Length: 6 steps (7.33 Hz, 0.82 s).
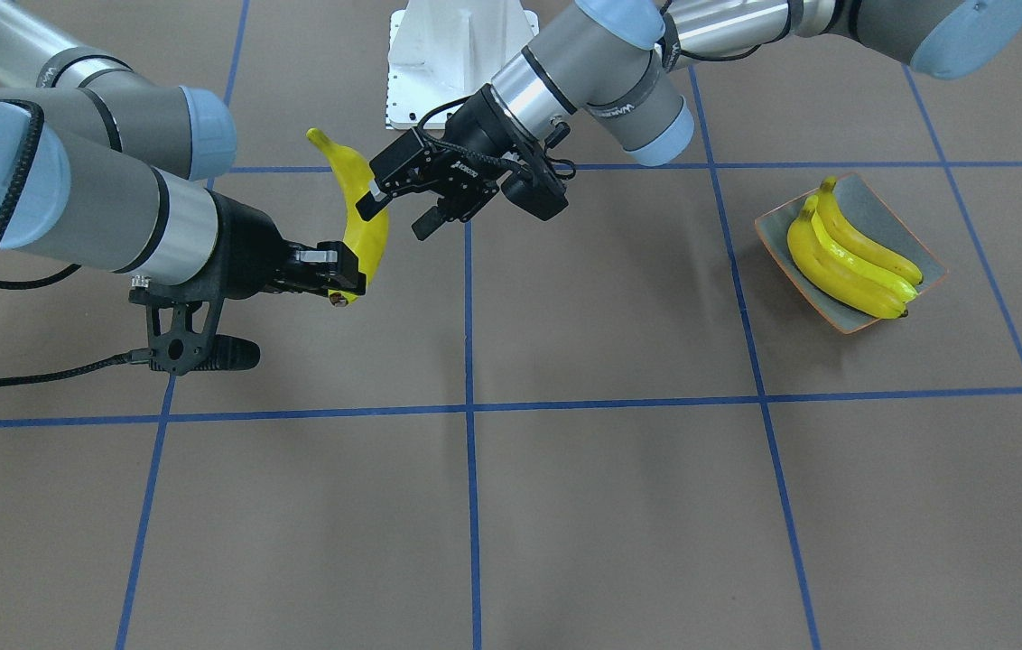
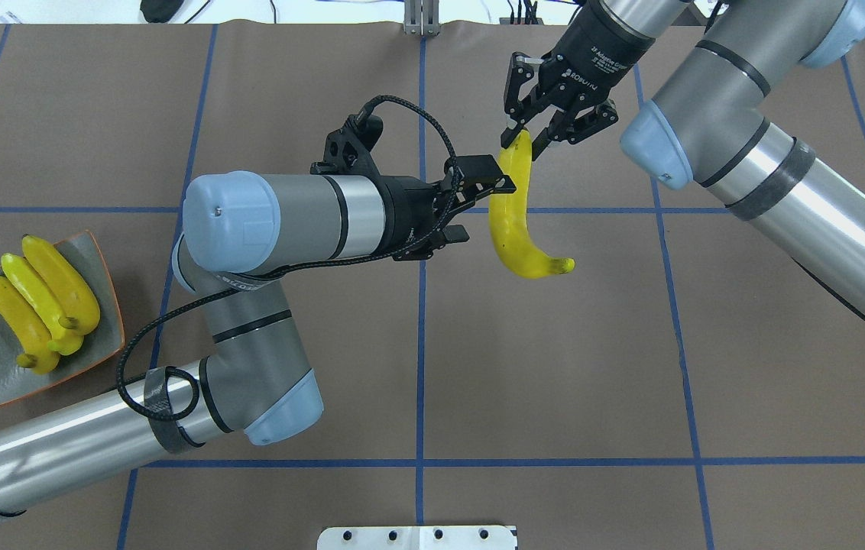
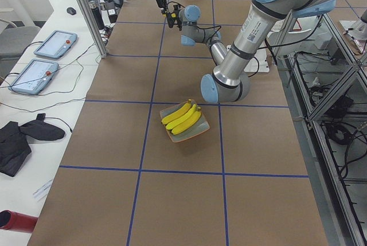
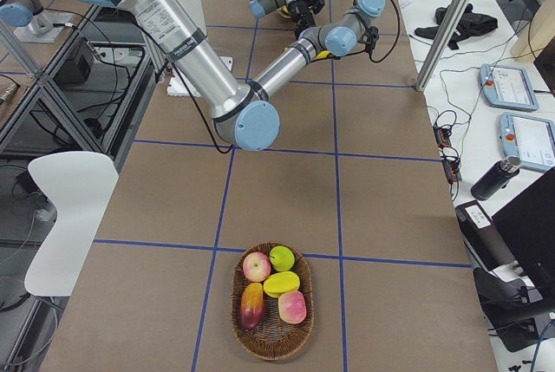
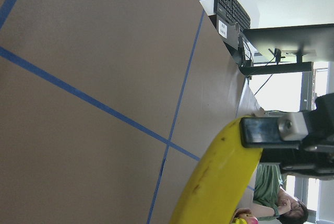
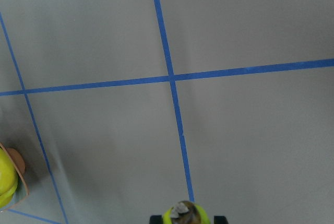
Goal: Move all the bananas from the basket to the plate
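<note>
One yellow banana hangs in the air over the table's middle. My right gripper is shut on its upper end; its tip shows between the fingers in the right wrist view. My left gripper stands open beside the banana's middle, with one fingertip against its side. Three more bananas lie side by side on the grey-green plate with an orange rim, at the table end on my left. The wicker basket sits at the other end and holds apples and other fruit, no banana visible.
The white robot base sits at the table's edge between the arms. Blue tape lines divide the brown table cover. A side bench with tablets and a metal post runs along the far side. A person sits beyond the table.
</note>
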Motion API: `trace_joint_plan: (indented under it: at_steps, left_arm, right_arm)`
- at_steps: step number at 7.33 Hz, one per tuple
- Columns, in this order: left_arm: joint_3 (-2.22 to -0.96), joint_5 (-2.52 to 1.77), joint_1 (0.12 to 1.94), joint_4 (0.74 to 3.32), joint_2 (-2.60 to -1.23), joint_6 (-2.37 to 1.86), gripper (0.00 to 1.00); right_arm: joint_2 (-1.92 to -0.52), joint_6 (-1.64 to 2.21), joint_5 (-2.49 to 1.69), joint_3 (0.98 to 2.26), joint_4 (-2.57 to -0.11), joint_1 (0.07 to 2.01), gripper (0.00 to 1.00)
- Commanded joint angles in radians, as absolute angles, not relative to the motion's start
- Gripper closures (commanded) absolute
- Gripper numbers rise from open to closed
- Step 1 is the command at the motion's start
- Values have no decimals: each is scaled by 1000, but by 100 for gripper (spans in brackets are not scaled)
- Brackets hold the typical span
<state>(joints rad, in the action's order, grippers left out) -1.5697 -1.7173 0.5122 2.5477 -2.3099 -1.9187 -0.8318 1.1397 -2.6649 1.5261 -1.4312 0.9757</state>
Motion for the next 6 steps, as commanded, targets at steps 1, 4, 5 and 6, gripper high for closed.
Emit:
trace_joint_plan:
  at_steps: [1,4,5,6]
  left_arm:
    - [-1562,-1715,502,2546,-2318,-1936,0]
    - [-1514,-1715,500,2546,-2365,-1936,0]
    - [-1514,-1715,500,2546,-2365,-1936,1]
    - [-1514,-1715,502,2546,-2364,-1934,5]
  right_arm:
    - [-831,1140,-2666,1526,-1431,976,100]
    - [-831,1140,-2666,1526,-1431,976,100]
    - [-831,1140,-2666,1526,-1431,976,100]
    - [-831,1140,-2666,1526,-1431,976,100]
